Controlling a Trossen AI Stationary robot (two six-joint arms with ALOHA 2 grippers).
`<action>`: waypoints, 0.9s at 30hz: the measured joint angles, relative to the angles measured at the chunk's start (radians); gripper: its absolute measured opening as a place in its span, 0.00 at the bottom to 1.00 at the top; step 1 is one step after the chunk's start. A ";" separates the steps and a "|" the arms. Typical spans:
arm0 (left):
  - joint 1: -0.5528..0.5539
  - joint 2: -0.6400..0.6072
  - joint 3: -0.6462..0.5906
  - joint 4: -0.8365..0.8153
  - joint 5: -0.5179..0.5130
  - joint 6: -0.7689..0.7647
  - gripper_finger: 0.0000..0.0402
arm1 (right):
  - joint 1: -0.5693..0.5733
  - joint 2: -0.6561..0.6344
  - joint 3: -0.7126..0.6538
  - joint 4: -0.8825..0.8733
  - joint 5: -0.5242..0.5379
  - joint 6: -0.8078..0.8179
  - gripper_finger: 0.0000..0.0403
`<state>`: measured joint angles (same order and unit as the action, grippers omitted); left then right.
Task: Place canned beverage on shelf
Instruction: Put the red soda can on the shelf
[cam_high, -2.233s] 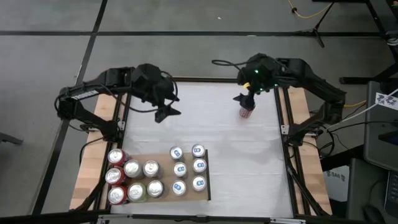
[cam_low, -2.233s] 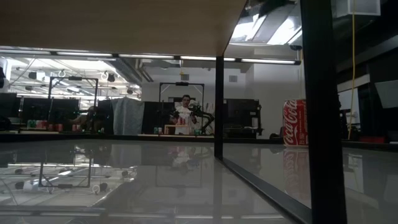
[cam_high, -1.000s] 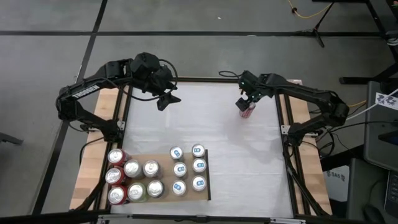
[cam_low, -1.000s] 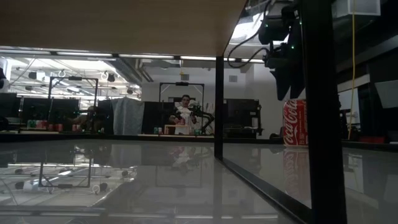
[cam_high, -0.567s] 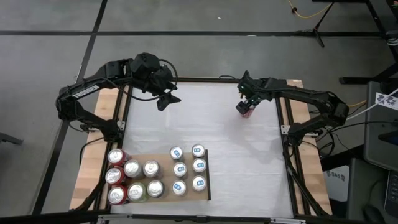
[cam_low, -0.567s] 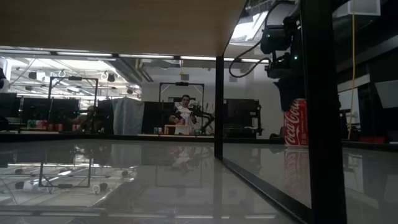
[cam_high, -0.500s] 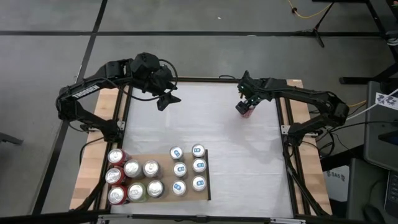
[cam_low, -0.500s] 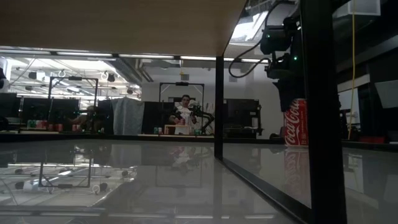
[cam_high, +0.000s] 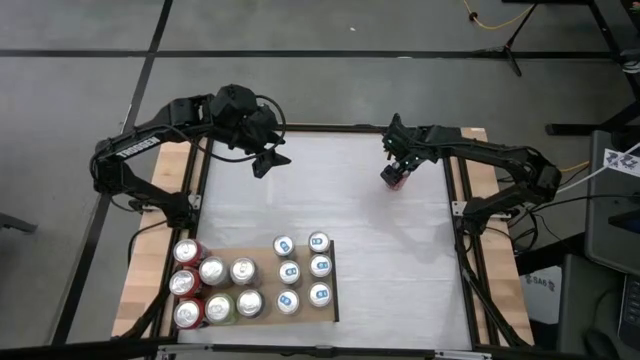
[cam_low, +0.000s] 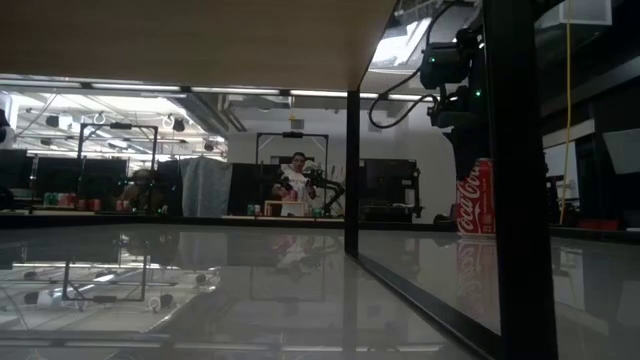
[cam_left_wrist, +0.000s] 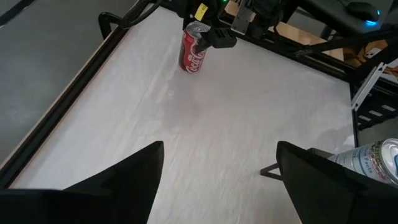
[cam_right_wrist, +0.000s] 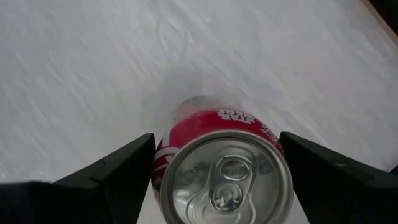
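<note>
My right jaws (cam_high: 397, 172) are down over the red can (cam_high: 396, 179), which stands upright on the white bench (cam_high: 380, 260) near its far right corner. In my right wrist view the can (cam_right_wrist: 225, 163) sits between my two fingers (cam_right_wrist: 118, 167), its silver top and pull tab facing up. The fingers stand wide, one on each side of the can; whether either finger touches the can's wall I cannot tell, and the can rests on the bench, not lifted.

My left jaws (cam_high: 268, 160) hang open and empty above the bench's far left part, well apart from the can. From my left wrist view I see the can (cam_left_wrist: 193, 51) across the bench with my other arm's jaws at its top.

The shelf (cam_high: 262, 257) lies flat at the near left of the bench, well apart from the red can. It carries cans already: silver ones with blue marks (cam_high: 303, 271) in two rows beside its dark edge, and red, silver and green ones (cam_high: 214, 285) on its left part.
</note>
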<state>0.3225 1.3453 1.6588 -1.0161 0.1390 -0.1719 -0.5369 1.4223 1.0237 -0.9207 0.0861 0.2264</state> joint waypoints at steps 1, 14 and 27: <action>0.000 0.000 0.000 0.000 0.000 0.000 0.76 | 0.000 0.000 0.000 0.000 0.000 0.000 0.82; 0.118 0.000 0.000 -0.006 0.007 0.071 0.76 | 0.000 0.003 0.000 -0.006 -0.052 -0.005 0.82; 0.145 0.000 0.000 -0.008 0.013 0.078 0.76 | 0.001 0.000 -0.058 0.007 -0.052 0.006 0.79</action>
<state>0.4671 1.3453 1.6585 -1.0237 0.1520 -0.0940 -0.5362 1.4220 0.9655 -0.9141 0.0346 0.2324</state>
